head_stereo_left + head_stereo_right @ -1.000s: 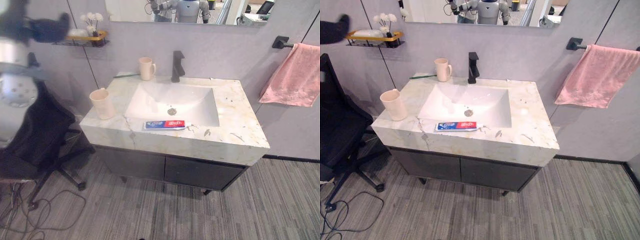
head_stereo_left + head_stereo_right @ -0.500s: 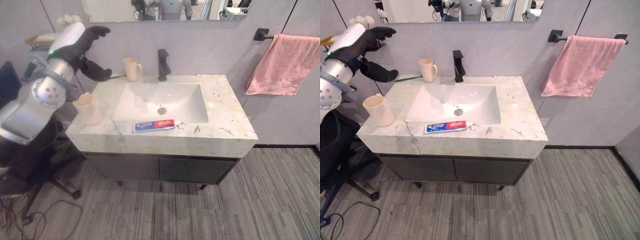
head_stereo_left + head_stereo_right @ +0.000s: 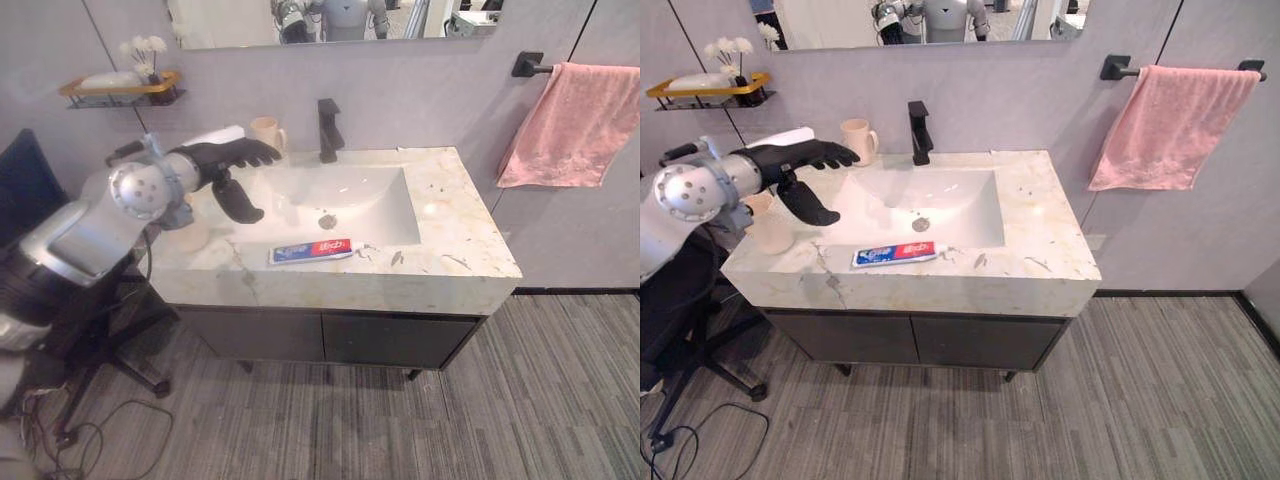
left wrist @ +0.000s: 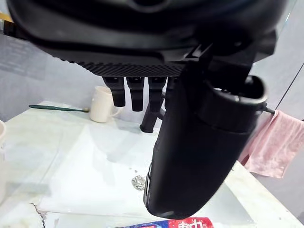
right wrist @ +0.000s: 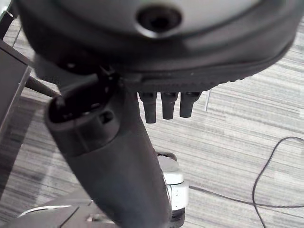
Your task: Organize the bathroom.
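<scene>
Left hand [image 3: 225, 160] hovers over the bench [image 3: 455, 250] beside the sink [image 3: 340, 195], fingers straight, holding nothing. Toothpaste tube [image 3: 311, 250] lies on the front rim; right hand [image 5: 118, 156] hangs relaxed, empty.

My left hand [image 3: 225, 160] is partly hiding the near cup [image 3: 770, 228], and in the eye views it also covers the toothbrush beside the far mug [image 3: 266, 132].

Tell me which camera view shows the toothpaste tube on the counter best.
The right eye view: the toothpaste tube lies whole and unblocked on the counter in front of the basin. The left eye view shows it about as fully. In the left wrist view just part of it shows below the left hand, which is open.
</scene>
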Controlling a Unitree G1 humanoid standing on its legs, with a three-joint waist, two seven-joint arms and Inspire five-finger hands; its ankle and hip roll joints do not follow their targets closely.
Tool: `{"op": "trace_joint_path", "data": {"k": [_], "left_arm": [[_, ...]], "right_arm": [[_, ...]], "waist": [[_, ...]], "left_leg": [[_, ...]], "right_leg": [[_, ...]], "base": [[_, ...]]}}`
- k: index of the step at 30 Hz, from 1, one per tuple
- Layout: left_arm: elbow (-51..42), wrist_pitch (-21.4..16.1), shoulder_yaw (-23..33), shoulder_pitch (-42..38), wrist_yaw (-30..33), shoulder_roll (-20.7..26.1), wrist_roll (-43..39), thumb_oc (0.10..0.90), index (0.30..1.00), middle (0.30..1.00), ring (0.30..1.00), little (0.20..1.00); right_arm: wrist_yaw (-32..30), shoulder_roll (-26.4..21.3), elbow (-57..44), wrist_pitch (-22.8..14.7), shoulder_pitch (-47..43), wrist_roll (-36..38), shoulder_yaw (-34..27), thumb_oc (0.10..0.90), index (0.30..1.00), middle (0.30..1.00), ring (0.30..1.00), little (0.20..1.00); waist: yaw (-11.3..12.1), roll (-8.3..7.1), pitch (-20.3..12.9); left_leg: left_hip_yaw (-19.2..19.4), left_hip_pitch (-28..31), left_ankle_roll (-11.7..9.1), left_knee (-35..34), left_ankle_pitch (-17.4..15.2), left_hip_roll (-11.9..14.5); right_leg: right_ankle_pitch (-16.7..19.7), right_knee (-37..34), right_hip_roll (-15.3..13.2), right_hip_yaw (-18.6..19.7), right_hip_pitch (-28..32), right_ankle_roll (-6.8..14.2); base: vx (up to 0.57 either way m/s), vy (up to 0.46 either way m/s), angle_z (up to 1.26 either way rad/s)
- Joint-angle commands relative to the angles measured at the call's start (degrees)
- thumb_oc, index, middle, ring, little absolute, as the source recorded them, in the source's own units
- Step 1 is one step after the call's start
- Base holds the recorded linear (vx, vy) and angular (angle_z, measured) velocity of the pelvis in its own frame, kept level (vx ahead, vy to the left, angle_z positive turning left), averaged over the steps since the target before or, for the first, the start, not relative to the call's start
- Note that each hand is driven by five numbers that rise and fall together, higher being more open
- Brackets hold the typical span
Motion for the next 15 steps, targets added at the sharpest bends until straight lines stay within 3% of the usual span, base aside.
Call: {"op": "trace_joint_path", "data": {"k": [1,15], "left_arm": [[2.9,-1.2,9.4,-5.2,1.1,1.9,6.1,0.8,0.9,0.9,0.9,0.9],[0.9,-0.2,16.1,4.9,-4.8,0.1,5.7,0.8,0.9,0.9,0.9,0.9]], "right_arm": [[0.4,-1.4,0.5,1.1,0.3,0.5,0.5,0.8,0.9,0.9,0.9,0.9],[-0.8,-2.0,0.4,0.3,-0.2,2.7,0.4,0.8,0.9,0.9,0.9,0.9]], "waist": [[1.0,1.73,-2.1],[1.8,2.15,-0.9]], "left_leg": [[-2.0,0.0,-2.7,5.3,-6.5,3.8],[-3.0,-1.8,-2.6,6.0,-6.0,3.5]], "right_leg": [[2.3,3.7,-1.1,-1.8,-5.4,6.6],[2.0,3.8,-1.3,-2.6,-5.7,5.7]], "base": [[0.0,0.0,0.0],[0.0,0.0,0.0]]}}
